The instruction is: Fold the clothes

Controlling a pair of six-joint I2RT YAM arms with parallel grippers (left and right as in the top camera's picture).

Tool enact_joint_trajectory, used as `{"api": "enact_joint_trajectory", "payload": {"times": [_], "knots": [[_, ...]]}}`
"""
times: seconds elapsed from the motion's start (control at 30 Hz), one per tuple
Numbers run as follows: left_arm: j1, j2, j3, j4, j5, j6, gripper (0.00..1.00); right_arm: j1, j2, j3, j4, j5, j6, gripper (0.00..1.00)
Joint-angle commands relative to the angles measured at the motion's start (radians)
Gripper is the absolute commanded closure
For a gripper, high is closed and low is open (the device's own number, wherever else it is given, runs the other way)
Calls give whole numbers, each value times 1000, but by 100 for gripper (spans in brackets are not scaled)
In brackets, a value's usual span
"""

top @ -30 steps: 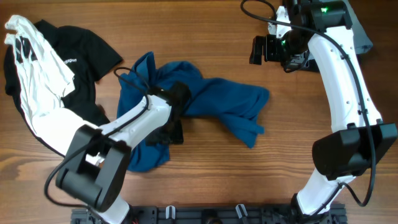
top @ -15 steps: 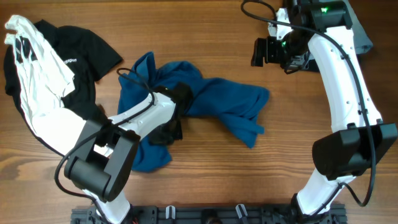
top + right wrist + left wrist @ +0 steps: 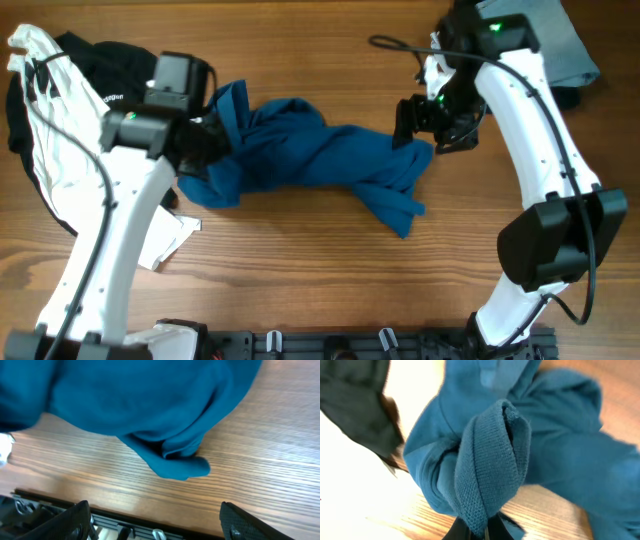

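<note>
Blue shirt (image 3: 310,160) lies bunched in a long twist across the middle of the wood table (image 3: 300,270). The left gripper (image 3: 208,152) has its jaws pinched tight on the shirt's left end – wrist cam shows a fold of ribbed knit edge squeezed right betw. the fingertips (image 3: 470,530). The right gripper (image 3: 412,122) is over the shirt's right end, jaws spread wide, nothing in them; whether it touches the fabric I can't tell. Far left, the black tee (image 3: 85,50) sits under the white garment (image 3: 50,140) w/ black marks. There's small white lettering on the tee (image 3: 112,98) – too small to read. No other labels or brand visible.
</note>
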State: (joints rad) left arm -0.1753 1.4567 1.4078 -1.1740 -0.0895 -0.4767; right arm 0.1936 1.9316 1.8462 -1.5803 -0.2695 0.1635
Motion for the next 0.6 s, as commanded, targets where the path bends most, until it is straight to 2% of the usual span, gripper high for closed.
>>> {"api": "enact_joint_trajectory", "payload": {"times": [0.0,0.17,0.33,0.43,0.57], "knots": [[74,-127,8,64,-14,51,96,19,-19,-89,47,-29,20,17],[135,-259,8,260,-13,50,96,55,-21,-163,136,-31,23,14],[140,-349,8,493,-14,51,96,58,-21,-206,200,-31,19,14],[140,-359,8,567,-13,51,96,58,-21,-206,231,-31,-3,13],[140,-342,8,579,-13,51,96,58,-21,-219,337,-49,-7,7]]}}
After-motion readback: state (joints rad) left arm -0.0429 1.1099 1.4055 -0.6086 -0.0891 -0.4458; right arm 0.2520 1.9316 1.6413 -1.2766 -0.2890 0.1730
